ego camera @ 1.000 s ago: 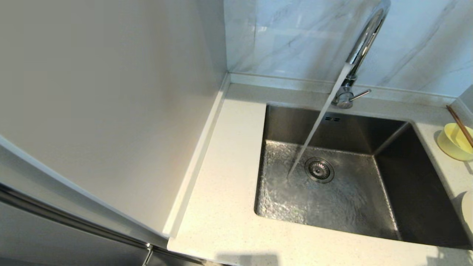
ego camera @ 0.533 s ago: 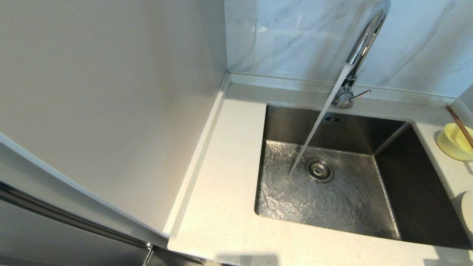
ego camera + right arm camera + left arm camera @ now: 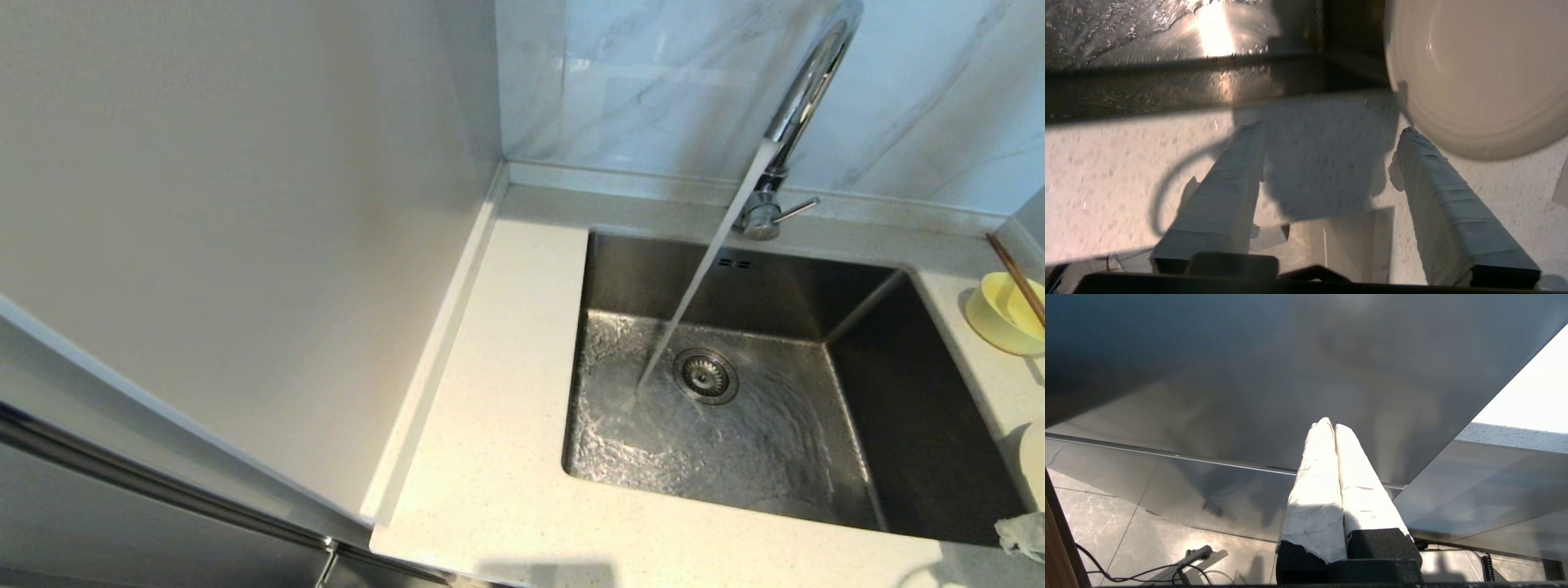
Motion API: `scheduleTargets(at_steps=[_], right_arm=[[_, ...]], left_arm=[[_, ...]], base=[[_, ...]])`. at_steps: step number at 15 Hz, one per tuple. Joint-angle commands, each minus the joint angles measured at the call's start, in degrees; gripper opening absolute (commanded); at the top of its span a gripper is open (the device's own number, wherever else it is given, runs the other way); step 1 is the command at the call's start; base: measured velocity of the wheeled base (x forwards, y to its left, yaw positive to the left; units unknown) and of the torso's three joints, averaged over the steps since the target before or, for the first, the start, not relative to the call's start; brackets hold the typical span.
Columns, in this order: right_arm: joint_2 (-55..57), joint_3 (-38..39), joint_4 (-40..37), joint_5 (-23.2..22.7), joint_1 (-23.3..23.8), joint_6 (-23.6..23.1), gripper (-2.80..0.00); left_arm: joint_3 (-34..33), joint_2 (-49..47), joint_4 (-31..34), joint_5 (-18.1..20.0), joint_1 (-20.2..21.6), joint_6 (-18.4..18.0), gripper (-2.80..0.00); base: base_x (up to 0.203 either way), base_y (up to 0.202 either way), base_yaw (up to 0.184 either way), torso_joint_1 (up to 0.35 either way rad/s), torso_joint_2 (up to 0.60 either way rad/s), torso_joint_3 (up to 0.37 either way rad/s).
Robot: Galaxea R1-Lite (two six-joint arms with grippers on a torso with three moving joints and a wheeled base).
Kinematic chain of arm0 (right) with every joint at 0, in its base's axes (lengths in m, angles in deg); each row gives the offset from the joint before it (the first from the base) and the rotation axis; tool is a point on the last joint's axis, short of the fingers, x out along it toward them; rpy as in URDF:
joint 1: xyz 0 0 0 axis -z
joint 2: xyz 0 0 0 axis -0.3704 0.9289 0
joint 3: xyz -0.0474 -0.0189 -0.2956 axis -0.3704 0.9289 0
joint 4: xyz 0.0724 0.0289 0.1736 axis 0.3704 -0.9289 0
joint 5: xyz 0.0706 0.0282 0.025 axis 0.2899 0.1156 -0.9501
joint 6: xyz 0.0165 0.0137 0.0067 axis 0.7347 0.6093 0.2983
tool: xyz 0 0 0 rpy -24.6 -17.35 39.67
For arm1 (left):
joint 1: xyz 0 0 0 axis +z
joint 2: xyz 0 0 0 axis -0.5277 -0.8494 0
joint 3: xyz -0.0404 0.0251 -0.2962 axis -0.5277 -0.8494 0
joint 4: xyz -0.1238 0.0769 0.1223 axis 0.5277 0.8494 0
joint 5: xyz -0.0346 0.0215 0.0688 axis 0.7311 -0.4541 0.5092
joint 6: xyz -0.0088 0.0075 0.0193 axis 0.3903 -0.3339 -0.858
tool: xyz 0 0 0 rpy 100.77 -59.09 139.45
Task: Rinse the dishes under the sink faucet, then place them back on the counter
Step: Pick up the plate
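Water pours from the chrome faucet into the steel sink, landing beside the drain strainer. On the counter right of the sink sits the pale-yellow bowl, with the brown chopsticks resting across it. Nearer the front, the white plate is cut off by the right edge of the head view. My right gripper hovers open and empty over the counter's front strip, one finger beside the rim of the plate. My left gripper is shut and empty, above counter height.
A tall pale panel walls off the counter's left side. The veined backsplash stands behind the faucet, whose lever points right. A grey cabinet face fills the left wrist view, above a tiled floor with cables.
A taped fingertip of my right gripper has come into the head view's bottom right corner, near the plate. Water keeps running into the sink.
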Motion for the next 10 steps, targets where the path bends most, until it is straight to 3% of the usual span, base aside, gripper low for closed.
scheduleTargets(at_steps=[1, 4, 10], right_arm=[[5.02, 0.13, 2.7, 1.18, 0.05, 0.05, 0.0], [10.32, 0.36, 11.76, 6.88, 0.13, 0.07, 0.0], [16.22, -0.9, 13.63, 9.48, 2.38, 0.21, 0.0]], left_arm=[[0.0, 0.0, 0.0, 0.01, 0.0, 0.0, -2.8], [0.0, 0.0, 0.0, 0.01, 0.0, 0.0, -2.8], [0.0, 0.0, 0.0, 0.01, 0.0, 0.0, -2.8]], base=[[0.0, 0.0, 0.0, 0.0, 0.0, 0.0], [0.0, 0.0, 0.0, 0.0, 0.0, 0.0], [0.0, 0.0, 0.0, 0.0, 0.0, 0.0]])
